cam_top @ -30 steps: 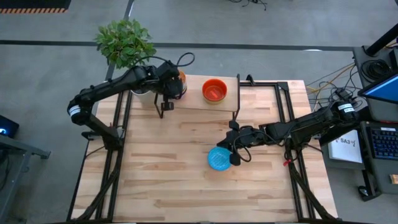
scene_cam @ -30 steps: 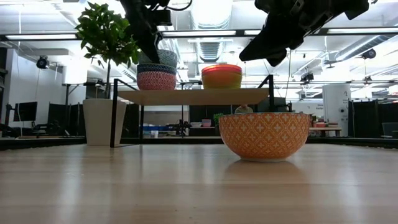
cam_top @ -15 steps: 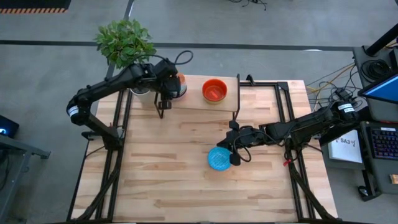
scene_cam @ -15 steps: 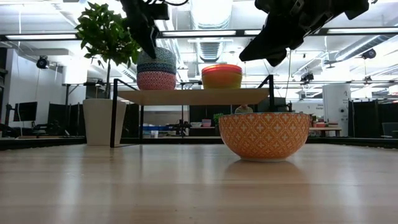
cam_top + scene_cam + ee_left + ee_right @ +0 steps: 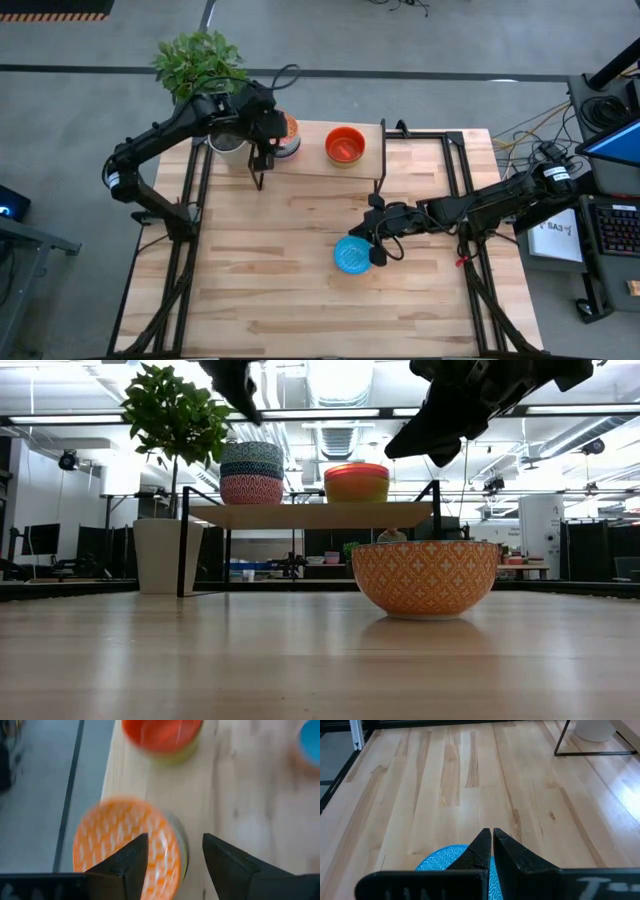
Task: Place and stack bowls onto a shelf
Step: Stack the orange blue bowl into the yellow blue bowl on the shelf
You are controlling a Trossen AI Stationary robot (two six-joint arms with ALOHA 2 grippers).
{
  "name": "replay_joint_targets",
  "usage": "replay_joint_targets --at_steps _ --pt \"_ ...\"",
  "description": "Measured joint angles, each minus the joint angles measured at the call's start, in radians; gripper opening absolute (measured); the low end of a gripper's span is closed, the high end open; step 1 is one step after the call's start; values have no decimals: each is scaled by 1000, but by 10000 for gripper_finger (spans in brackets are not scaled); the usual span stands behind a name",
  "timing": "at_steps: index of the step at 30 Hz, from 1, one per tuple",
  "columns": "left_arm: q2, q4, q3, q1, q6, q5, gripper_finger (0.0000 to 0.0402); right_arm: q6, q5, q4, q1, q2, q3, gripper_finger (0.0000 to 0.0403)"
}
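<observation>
**Orange-lined bowl let go on shelf stack, one bowl left on surface**

Orange-patterned inside, the top bowl (image 5: 125, 850) sits on the stack at the shelf (image 5: 315, 165) end near the plant (image 5: 200, 62); a red-orange stack (image 5: 345, 145) stands beside it. Left tool (image 5: 172, 862) hovers above the top bowl, fingers spread, holding nothing. Judged: placing step done. Right tool (image 5: 378, 243) is shut well above the blue-lined bowl (image 5: 350, 256) on the surface (image 5: 290, 290). Next: lift that bowl, carry it to the shelf.
</observation>
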Motion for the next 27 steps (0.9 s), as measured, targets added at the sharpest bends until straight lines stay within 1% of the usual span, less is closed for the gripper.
replay_joint_targets --at_steps 2,3,9,12,15,17,21,27 --pt "-14 52 -3 0 1 50 156 -1 0 0 0 0 0 9" --pt "-20 74 -8 -1 1 54 146 -1 0 0 0 0 0 9" --pt "-41 163 -79 0 2 53 73 -11 0 0 0 0 0 9" --pt "-44 173 -124 0 3 53 38 -11 0 0 0 0 0 9" --pt "-45 181 -170 0 3 53 12 -11 0 0 0 0 0 9" --pt "-48 187 -191 0 3 53 3 -11 0 0 0 0 0 9" --pt "-49 195 -218 0 -4 48 4 -11 0 0 0 0 0 9" --pt "-47 199 -225 0 -45 47 1 -9 0 0 0 0 0 9"
